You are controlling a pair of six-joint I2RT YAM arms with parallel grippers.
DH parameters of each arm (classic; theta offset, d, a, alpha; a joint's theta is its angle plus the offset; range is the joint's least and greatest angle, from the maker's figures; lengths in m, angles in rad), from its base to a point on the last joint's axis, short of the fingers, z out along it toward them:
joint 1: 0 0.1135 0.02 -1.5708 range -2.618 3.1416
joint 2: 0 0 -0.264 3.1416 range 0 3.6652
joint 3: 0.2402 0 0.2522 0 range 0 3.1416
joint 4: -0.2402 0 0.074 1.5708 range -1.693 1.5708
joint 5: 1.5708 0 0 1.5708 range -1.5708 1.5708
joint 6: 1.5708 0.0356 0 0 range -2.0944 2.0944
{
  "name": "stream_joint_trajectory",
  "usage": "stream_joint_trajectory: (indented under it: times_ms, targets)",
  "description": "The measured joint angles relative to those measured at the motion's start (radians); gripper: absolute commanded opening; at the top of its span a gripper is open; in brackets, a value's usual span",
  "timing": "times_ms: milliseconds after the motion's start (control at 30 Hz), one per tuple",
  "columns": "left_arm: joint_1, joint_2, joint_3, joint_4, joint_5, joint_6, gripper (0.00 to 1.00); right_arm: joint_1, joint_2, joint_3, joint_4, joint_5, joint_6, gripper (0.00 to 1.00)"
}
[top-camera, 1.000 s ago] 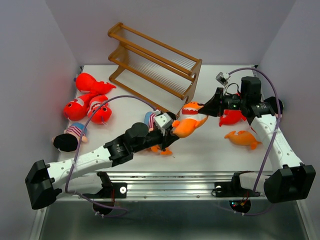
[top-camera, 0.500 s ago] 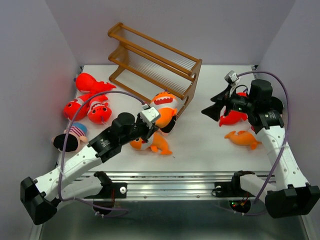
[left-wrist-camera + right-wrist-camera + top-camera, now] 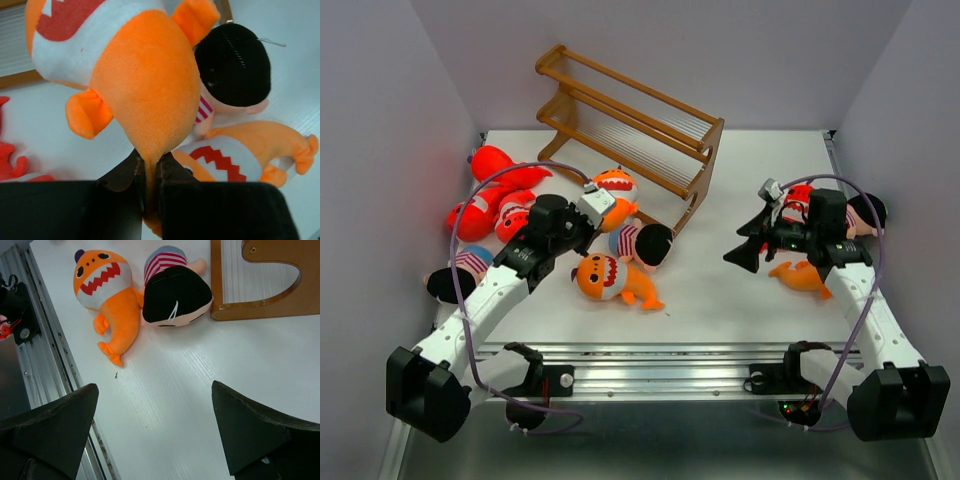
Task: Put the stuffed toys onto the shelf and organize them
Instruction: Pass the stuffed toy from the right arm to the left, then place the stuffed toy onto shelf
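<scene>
Stuffed shark point(image 3: 145, 85), orange: why is it gripped by the tail?
— Likely so that it hangs free just before the lowest tier of the shelf point(image 3: 708, 150); it is pinched tight in the left claw point(image 3: 148, 167).
— And the right claw point(image 3: 155, 387)?
— Spread wide, nothing held, parked over the surface point(image 3: 280, 355).

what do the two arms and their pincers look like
The left arm and the right arm are built alike: white tubular links joined by chunky black joints. A thin purple cable loops along each. The left pincer and the right pincer are black, with broad wedge-shaped fingers that taper to the tips.
</scene>
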Motion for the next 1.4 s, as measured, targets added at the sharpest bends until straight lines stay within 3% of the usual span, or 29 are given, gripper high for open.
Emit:
stream_joint_trajectory:
  times_ms: [267, 467, 700, 967, 1400]
  targets:
    - [0.149, 0.105, -0.021, 0.183, 0.021, 0.050, 0.00, 0.000, -0.142, -0.035, -0.001, -0.035, -0.062, 1.00]
    - [0.291, 0.359, 0.019, 0.288, 0.085, 0.070, 0.00, 0.000, -0.147, -0.037, -0.001, -0.035, -0.072, 1.00]
    - [0.375, 0.491, 0.088, 0.343, 0.128, 0.082, 0.00, 0.000, -0.147, -0.038, -0.001, -0.035, -0.076, 1.00]
    - [0.409, 0.661, 0.261, 0.385, 0.172, 0.123, 0.00, 0.000, -0.145, -0.039, -0.002, -0.035, -0.084, 1.00]
    - [0.411, 0.975, 0.620, 0.278, 0.193, 0.200, 0.00, 0.000, -0.103, -0.039, -0.001, -0.029, -0.091, 1.00]
